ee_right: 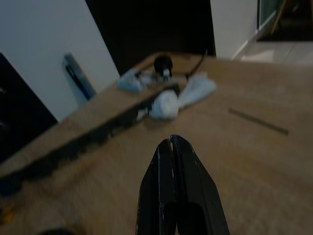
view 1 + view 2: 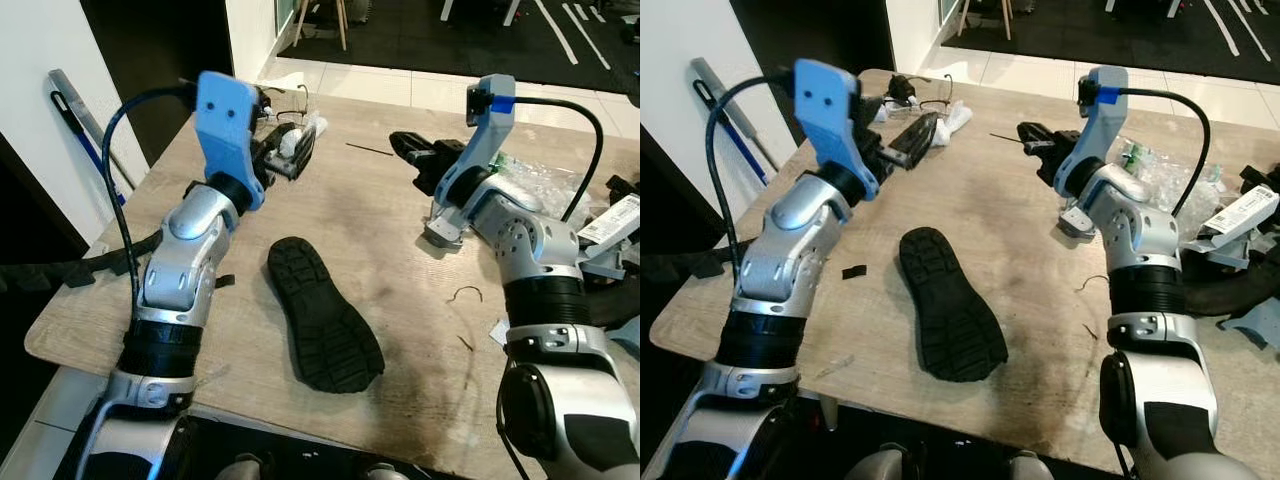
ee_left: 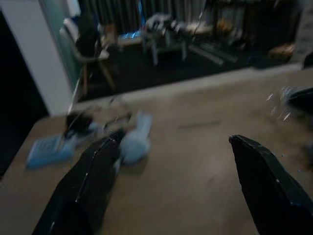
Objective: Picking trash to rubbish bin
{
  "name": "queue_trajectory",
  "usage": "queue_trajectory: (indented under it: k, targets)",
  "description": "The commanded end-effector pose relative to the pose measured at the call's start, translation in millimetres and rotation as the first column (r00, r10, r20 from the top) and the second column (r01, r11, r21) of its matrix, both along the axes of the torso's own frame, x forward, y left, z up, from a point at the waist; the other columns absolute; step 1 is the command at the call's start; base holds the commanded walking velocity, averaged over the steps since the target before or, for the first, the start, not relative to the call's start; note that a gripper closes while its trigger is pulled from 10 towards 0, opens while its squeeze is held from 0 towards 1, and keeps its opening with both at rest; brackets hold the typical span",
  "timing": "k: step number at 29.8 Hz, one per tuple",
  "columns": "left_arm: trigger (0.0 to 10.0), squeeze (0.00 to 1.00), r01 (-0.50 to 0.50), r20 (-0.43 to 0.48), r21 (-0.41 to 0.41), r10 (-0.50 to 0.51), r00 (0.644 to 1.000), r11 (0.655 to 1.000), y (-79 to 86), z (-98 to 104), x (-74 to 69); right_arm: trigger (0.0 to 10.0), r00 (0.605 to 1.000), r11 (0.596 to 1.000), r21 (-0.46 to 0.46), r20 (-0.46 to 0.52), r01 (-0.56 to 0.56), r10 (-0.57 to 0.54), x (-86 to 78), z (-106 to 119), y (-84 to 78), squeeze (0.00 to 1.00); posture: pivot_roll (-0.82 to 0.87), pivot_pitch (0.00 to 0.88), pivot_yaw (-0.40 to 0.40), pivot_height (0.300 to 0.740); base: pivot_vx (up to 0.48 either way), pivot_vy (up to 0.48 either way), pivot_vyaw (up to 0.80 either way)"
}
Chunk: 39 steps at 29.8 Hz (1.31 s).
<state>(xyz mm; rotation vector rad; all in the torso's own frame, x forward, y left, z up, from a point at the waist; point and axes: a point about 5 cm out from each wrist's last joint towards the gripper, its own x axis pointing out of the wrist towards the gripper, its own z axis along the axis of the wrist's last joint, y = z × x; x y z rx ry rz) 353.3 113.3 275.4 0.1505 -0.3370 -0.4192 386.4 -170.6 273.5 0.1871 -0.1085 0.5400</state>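
A crumpled white tissue [image 2: 303, 133] lies at the far left of the wooden table [image 2: 400, 240]. My left gripper [image 2: 287, 152] hovers just short of it, open, with the tissue [image 3: 134, 142] close beside one of its fingers [image 3: 93, 186] and nothing held. At the far middle of the table my right gripper [image 2: 403, 146] is shut on nothing and points toward the tissue [image 1: 168, 103]. A black shoe sole [image 2: 322, 315] lies tread up in the middle of the table, between the two arms.
Clear plastic wrapping [image 2: 545, 185] and a white labelled box [image 2: 615, 220] clutter the right side. A thin stick [image 2: 370, 150], a small wire hook [image 2: 468, 292] and a black scrap [image 2: 853, 271] lie loose. Beyond the tissue are black glasses and a cable [image 2: 285, 100]. A mop handle [image 2: 85, 130] leans at the left wall.
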Motion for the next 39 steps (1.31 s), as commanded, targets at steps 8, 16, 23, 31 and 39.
queue_trajectory:
  k: [8,16,23,31,39]
  targets:
    - [10.0,0.0,0.062,-0.053,0.081,-0.058,0.997,0.995,19.8,-23.1,-7.1,10.0,0.981,0.983,-0.035,-0.08,-0.183,0.179,-17.7,-45.5,25.1,1.0,0.07,0.176,0.021,0.74,0.0,0.0,0.0]
    - [10.0,0.0,0.044,-0.043,0.069,-0.041,0.998,0.997,46.3,-25.0,-12.8,10.0,0.962,0.964,-0.001,-0.077,-0.264,0.263,-32.9,-55.5,39.5,1.0,0.07,0.172,0.024,0.74,0.0,0.0,0.0]
    - [10.0,0.0,-0.203,-0.076,-0.078,0.197,0.977,0.976,76.3,-34.8,-12.0,10.0,0.99,0.994,-0.107,0.142,0.001,0.015,-30.0,-39.7,29.2,0.22,0.06,0.162,0.023,0.74,0.0,0.0,0.0]
    - [10.0,0.0,-0.371,-0.053,-0.196,0.368,0.928,0.908,103.3,-39.3,-27.2,10.0,0.937,0.974,-0.113,0.316,0.194,-0.15,-40.6,-23.6,11.6,0.0,0.05,0.141,0.009,0.74,0.0,0.0,0.0]
    - [10.0,0.0,-0.372,-0.093,-0.185,0.36,0.928,0.91,99.1,-54.3,-38.7,10.0,0.919,0.961,-0.07,0.318,0.269,-0.234,-49.5,-30.3,6.6,0.0,0.04,0.13,0.011,0.74,0.0,0.0,0.0]
